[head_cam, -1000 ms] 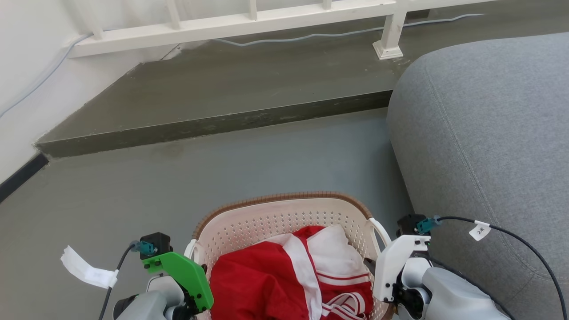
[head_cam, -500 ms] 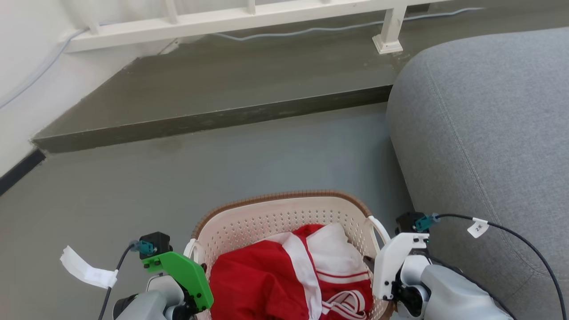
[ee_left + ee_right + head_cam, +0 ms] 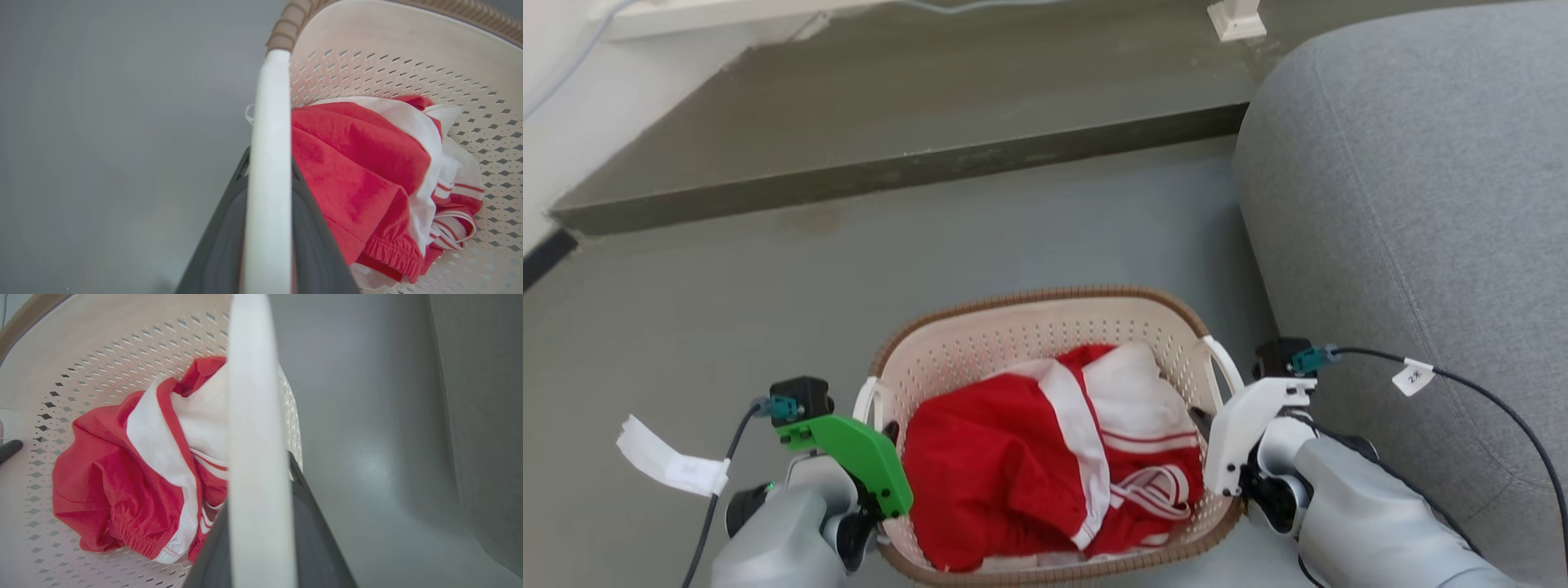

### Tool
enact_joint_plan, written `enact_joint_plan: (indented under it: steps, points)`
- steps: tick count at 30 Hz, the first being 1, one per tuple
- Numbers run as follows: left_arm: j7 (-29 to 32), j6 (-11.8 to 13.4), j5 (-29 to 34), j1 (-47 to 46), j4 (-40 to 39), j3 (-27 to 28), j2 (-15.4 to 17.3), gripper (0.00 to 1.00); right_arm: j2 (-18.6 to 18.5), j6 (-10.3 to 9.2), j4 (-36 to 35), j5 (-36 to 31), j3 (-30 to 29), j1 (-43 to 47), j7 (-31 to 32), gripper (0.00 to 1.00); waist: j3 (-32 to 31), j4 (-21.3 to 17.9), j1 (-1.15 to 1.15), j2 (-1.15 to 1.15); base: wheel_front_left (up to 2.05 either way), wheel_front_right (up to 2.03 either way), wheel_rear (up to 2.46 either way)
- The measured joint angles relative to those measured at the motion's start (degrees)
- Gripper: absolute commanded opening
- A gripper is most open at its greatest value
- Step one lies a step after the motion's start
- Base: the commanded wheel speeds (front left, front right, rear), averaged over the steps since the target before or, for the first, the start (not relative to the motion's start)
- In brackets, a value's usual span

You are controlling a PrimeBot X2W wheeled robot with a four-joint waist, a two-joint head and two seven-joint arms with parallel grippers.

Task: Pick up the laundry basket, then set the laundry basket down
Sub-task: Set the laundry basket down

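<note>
The laundry basket [image 3: 1045, 331], cream-white and perforated with a brown rim, sits low in the head view between my two arms. It holds red and white clothes [image 3: 1045, 457]. My left gripper [image 3: 885, 431], under a green mount, is shut on the left loop handle [image 3: 267, 122], with a dark finger [image 3: 220, 245] on each side of the white bar. My right gripper [image 3: 1201, 426], under a white mount, is shut on the right loop handle [image 3: 253, 416]. I cannot tell whether the basket's bottom touches the grey floor.
A grey sofa [image 3: 1421, 204] stands close on the right, beside my right arm. Ahead, a dark raised step [image 3: 890, 171] crosses the floor, with a white post foot [image 3: 1236, 20] on it. Open grey floor [image 3: 727, 310] lies ahead and to the left.
The whole picture has shifted upward, so the camera has moved. More of the basket and its clothes now shows. Both grippers keep their hold on the handles.
</note>
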Motion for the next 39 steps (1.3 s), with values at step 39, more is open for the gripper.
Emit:
enact_joint_plan:
  steps: [39]
  points:
    - [-9.73, 0.02, 3.14, -16.74, -6.34, -0.38, 3.43, 0.0, -0.68, -1.44, -1.86, -1.09, -1.64, -16.96, -13.05, 0.0, 26.99, 1.51, 0.01, 0.0, 0.0, 0.0, 0.0]
